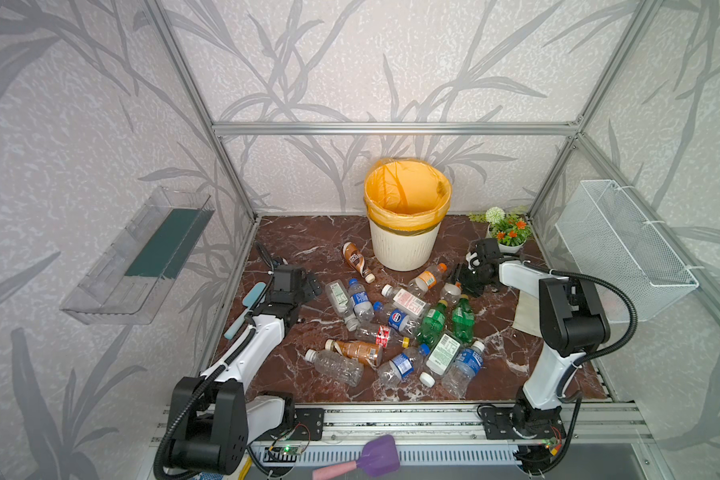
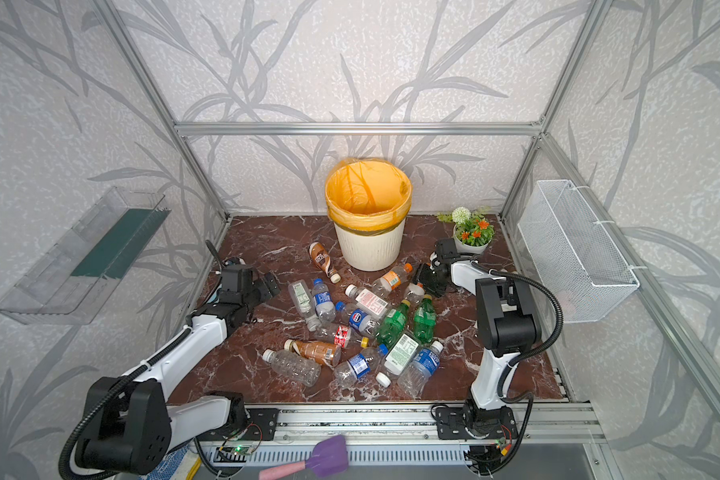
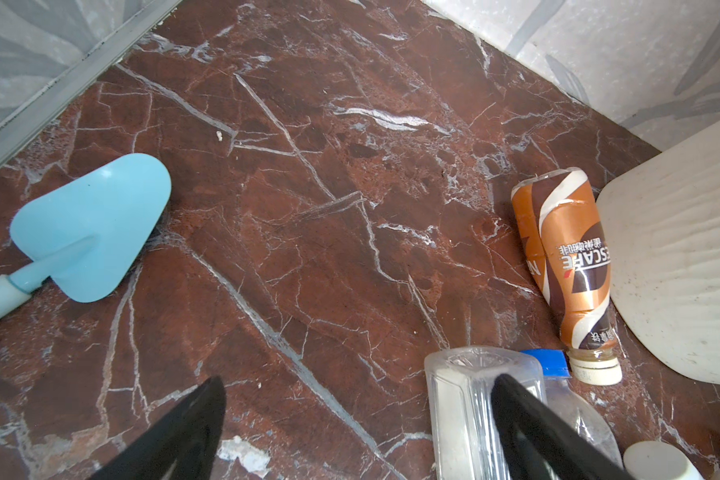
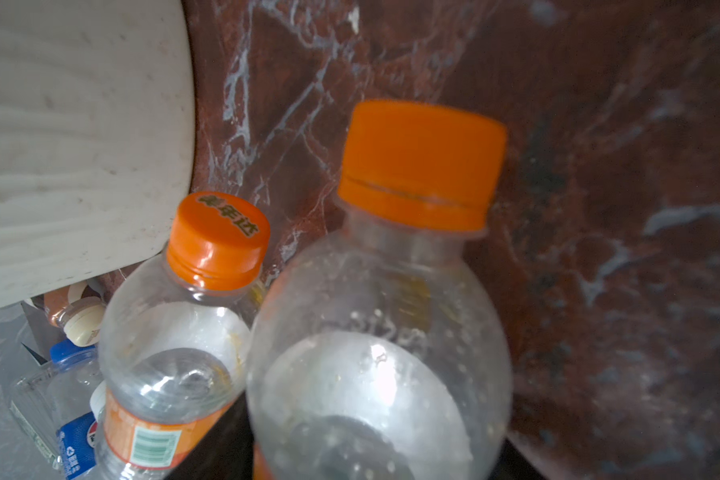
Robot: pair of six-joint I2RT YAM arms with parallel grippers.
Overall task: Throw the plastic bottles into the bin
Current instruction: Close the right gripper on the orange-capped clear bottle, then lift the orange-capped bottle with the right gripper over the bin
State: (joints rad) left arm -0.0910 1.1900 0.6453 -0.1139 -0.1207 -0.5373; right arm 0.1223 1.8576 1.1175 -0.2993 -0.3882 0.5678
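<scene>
Jaws of the right gripper (image 1: 458, 281) stand narrow on either side of an orange-capped bottle (image 4: 375, 353) at the pile's far right edge, near the bin (image 1: 404, 249); whether they pinch it I cannot tell. Left gripper (image 1: 313, 286) gapes wide, holding nothing, over the table (image 1: 292, 374) left of the pile. Fifteen bottles (image 1: 395, 319) by my count, all on the table: eleven clear, two green, two brown. One bin, at the back, shows only its orange liner (image 1: 408, 195) inside. One pot (image 1: 510, 248) holds flowers (image 1: 512, 230). Two spatulas: blue spatula (image 1: 248, 303) beside the left arm, purple spatula (image 1: 377, 457) on the front rail.
</scene>
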